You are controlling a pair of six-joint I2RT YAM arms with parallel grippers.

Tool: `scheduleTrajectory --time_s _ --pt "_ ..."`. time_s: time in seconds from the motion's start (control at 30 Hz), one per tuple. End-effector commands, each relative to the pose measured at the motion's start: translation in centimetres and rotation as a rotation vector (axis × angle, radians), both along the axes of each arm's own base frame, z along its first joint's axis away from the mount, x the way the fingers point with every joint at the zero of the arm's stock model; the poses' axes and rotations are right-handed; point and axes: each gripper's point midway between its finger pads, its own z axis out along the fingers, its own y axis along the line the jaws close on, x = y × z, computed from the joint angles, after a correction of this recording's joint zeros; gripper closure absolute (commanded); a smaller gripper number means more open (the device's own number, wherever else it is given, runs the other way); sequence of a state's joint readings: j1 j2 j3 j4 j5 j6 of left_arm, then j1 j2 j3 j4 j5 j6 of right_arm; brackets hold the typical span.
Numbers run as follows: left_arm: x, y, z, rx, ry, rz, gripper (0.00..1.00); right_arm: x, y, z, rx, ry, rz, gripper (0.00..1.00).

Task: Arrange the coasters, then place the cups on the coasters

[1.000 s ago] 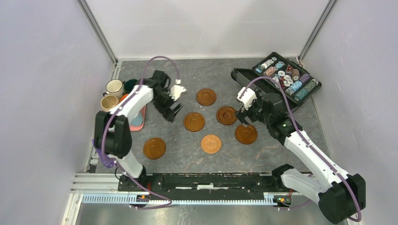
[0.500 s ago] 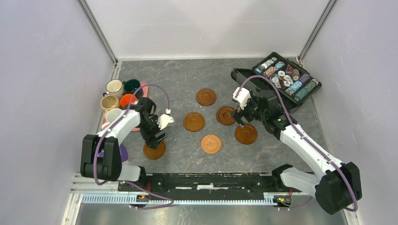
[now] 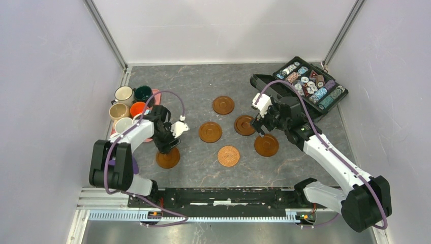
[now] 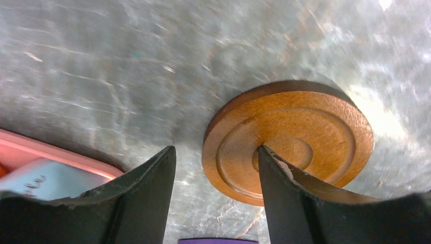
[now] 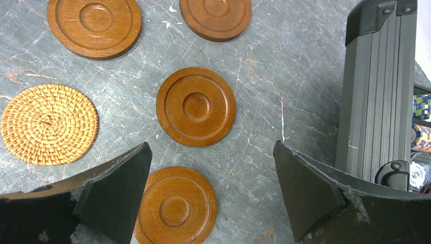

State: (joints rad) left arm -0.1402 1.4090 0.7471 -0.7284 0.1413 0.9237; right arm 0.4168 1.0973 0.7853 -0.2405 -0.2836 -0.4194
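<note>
The left gripper (image 3: 166, 147) is straddling the rim of the nearest coaster (image 4: 305, 132), jaws part-spread and not pinching it. To its right the woven coaster (image 3: 228, 155) is lying flat. The right gripper (image 3: 262, 131) is hovering with jaws wide apart over the right-hand ones of four more coasters (image 3: 210, 131), which are lying apart mid-table. Far left, the cups (image 3: 123, 93) are standing bunched on the tray (image 3: 155, 93).

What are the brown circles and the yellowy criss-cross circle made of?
The round brown coasters look like smooth, lightly polished wood: grain lines and carved rings show. The round tan woven coaster looks like rattan or straw, matte, its strands braided in a spiral.
</note>
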Motion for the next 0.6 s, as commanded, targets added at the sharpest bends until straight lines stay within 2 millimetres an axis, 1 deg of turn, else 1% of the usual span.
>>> scheduleTrajectory --time_s 0.0,0.07,0.1,0.17,0.2,0.33,0.37,0.4,0.47,0.57 --pt "7.3 -2.0 1.5 -0.085 -0.127 0.180 0.35 1.7 0.1 2.4 0.037 -0.070 -0.038 0.02" --pt "9.5 -2.6 1.4 -0.108 -0.118 0.272 0.37 1.7 0.2 2.3 0.039 -0.067 -0.040 0.02" --pt "10.8 -3.0 1.8 -0.125 -0.126 0.303 0.38 1.8 0.2 2.4 0.041 -0.069 -0.043 0.02" --pt "12.9 -3.7 1.8 -0.149 -0.123 0.357 0.40 1.8 0.1 2.4 0.038 -0.070 -0.046 0.02" --pt "14.1 -4.2 2.1 -0.162 -0.134 0.377 0.40 1.9 0.0 2.4 0.036 -0.071 -0.049 0.02" --pt "18.0 -5.8 2.2 -0.158 -0.165 0.404 0.41 1.9 -0.1 2.2 0.029 -0.067 -0.054 0.02" --pt "19.2 -6.2 2.5 -0.155 -0.184 0.407 0.41 1.9 -0.2 2.2 0.027 -0.068 -0.056 0.02" --pt "20.0 -6.3 2.2 -0.141 -0.187 0.417 0.41 1.9 -0.2 2.1 0.025 -0.067 -0.056 0.02" --pt "21.7 -6.5 2.2 -0.128 -0.201 0.437 0.42 1.9 -0.3 2.1 0.021 -0.070 -0.058 0.02" --pt "23.2 -6.5 1.9 -0.114 -0.201 0.467 0.42 2.0 -0.5 2.2 0.016 -0.073 -0.061 0.02"
